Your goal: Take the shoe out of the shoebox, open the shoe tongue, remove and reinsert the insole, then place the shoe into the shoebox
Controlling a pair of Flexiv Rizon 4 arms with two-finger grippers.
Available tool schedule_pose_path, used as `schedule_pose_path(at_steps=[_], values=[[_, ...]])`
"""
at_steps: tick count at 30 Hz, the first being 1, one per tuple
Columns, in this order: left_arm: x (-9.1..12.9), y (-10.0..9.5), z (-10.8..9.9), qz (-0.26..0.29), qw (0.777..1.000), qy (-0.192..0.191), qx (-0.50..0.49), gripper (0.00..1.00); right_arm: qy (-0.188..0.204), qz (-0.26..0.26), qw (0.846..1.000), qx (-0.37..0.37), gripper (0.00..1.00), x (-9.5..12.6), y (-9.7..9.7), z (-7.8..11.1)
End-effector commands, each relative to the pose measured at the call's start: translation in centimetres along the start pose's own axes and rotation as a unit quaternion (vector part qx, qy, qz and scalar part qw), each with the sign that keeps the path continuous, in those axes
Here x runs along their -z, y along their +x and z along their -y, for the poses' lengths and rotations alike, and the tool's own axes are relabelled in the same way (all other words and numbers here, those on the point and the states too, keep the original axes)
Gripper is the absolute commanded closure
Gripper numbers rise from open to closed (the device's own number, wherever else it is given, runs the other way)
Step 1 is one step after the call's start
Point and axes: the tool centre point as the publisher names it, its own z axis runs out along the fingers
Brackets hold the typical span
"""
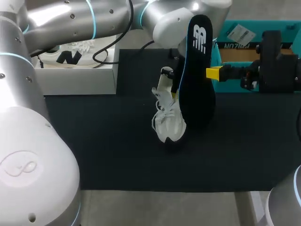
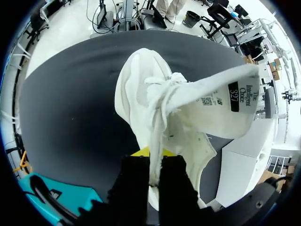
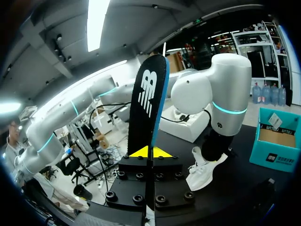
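**Insole out, sneaker on the mat at mid-frame: roughly halfway through.**

The left gripper (image 2: 149, 162) is clenched on the white sneaker (image 2: 141, 94), whose tongue (image 2: 221, 106) is pulled wide open. In the head view the sneaker rests on the black mat (image 1: 103, 141) at the centre of the frame. Just to its right, the right gripper (image 3: 150, 153) grips the black insole (image 3: 148, 99) upright by its edge, fully clear of the sneaker. Taking out, opening the tongue and pulling the insole look done; reinserting the insole and boxing the sneaker remain. The teal shoebox (image 1: 228, 29) at upper right shows only a bare brown floor where visible. The white box (image 1: 80, 77) at upper left holds a second sneaker (image 1: 70, 55).
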Motion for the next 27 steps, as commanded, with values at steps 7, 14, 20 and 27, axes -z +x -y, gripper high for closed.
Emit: schedule_pose_path(at_steps=[7,14,20,27], values=[[-0.3,-0.4,0.0,-0.016,1.000,0.006,0.000,1.00,-0.001,0.002,1.000,0.000,1.00,-0.3,0.0,0.1],[0.0,-0.2,0.5,-0.019,1.000,-0.003,0.002,1.00,-0.001,0.002,1.000,0.000,1.00,-0.3,0.0,0.1],[-0.6,-0.2,0.6,-0.014,1.000,0.003,0.004,1.00,-0.001,0.002,1.000,0.000,1.00,-0.3,0.0,0.1],[-1.2,-0.2,0.5,-0.014,1.000,0.010,0.012,1.00,-0.001,0.002,1.000,0.000,1.00,-0.3,0.0,0.1]])
